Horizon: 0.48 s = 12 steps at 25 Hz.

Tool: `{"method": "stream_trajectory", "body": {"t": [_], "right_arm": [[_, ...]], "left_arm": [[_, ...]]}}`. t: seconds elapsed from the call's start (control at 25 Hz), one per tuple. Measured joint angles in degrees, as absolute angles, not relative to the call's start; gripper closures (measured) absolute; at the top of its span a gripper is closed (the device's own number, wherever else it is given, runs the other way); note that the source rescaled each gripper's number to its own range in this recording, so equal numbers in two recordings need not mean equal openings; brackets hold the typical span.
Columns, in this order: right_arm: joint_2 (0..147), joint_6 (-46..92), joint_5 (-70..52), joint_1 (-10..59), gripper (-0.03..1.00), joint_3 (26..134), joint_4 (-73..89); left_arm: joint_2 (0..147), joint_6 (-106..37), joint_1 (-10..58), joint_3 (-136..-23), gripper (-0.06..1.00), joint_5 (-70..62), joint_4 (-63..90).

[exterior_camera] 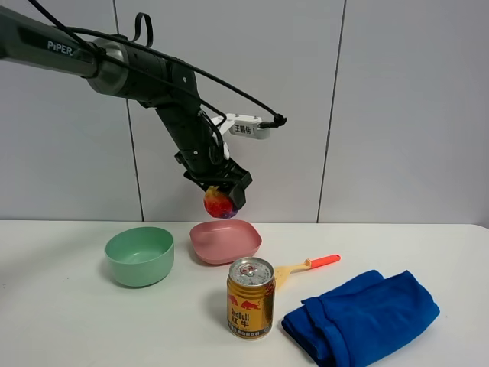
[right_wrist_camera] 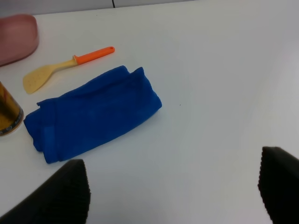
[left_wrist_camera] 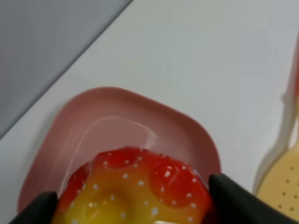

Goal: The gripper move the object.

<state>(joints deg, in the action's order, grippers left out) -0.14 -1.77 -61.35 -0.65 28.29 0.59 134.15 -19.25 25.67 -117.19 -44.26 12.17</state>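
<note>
My left gripper (exterior_camera: pixel 223 196) is shut on the red and yellow toy fruit (exterior_camera: pixel 219 204) and holds it in the air above the pink bowl (exterior_camera: pixel 225 240). In the left wrist view the dimpled fruit (left_wrist_camera: pixel 135 191) fills the lower middle between the two black fingers (left_wrist_camera: pixel 233 198), with the pink bowl (left_wrist_camera: pixel 117 126) right beneath it. My right gripper (right_wrist_camera: pixel 173 191) is open and empty, its black fingers (right_wrist_camera: pixel 56 196) wide apart above bare white table, out of the exterior high view.
A green bowl (exterior_camera: pixel 140 255) stands left of the pink bowl. A gold Red Bull can (exterior_camera: pixel 250 297) stands in front. A yellow spatula with an orange handle (exterior_camera: pixel 306 266) and a folded blue cloth (exterior_camera: pixel 363 313) lie to the right.
</note>
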Motion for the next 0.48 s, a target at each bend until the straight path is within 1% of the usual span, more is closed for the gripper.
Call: {"method": "stream_trajectory", "body": {"t": [0.48], "right_arm": [[-0.14, -1.77, -61.35, -0.65, -0.03, 28.29, 0.59]], "left_arm": [[138.88, -22.83, 25.67, -118.49, 0.94, -44.65, 10.12]]}}
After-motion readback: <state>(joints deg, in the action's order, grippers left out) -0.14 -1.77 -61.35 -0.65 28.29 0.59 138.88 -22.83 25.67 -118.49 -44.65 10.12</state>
